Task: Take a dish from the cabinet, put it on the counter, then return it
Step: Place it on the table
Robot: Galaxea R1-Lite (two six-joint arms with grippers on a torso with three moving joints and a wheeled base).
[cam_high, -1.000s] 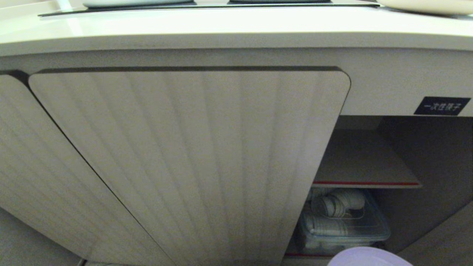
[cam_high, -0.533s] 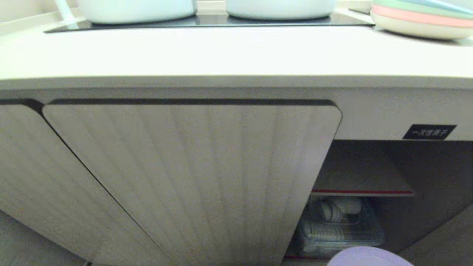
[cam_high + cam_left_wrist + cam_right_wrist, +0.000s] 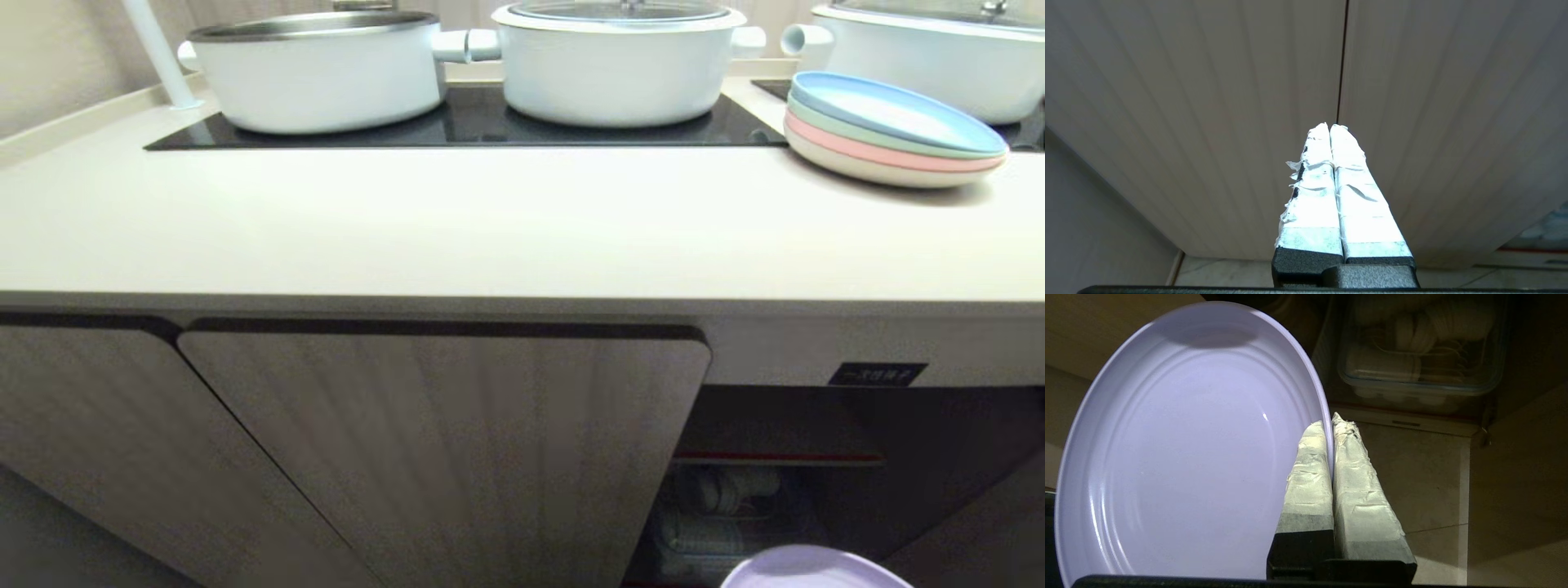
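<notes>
Lavender round plastic dish [image 3: 1180,457]: rim pinched by right claw [image 3: 1331,420], before open cabinet [image 3: 816,425].
Left claw [image 3: 1329,127]: pressed together, empty.

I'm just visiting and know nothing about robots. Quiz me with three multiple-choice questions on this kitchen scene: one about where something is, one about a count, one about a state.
1. Where is the round pale lavender plastic plate?
A. pinched at its rim by the right gripper
B. on the cream countertop
C. on the cabinet's red-edged shelf

2. How many white pots show on the countertop?
A. one
B. three
C. five

3. How is the beige ribbed cabinet?
A. all doors closed
B. open at the right
C. doorless

Answers: 1 A, the taped fingers clamp its edge. 2 B, three stand along the back. 3 B, a clear lidded container shows inside.
</notes>
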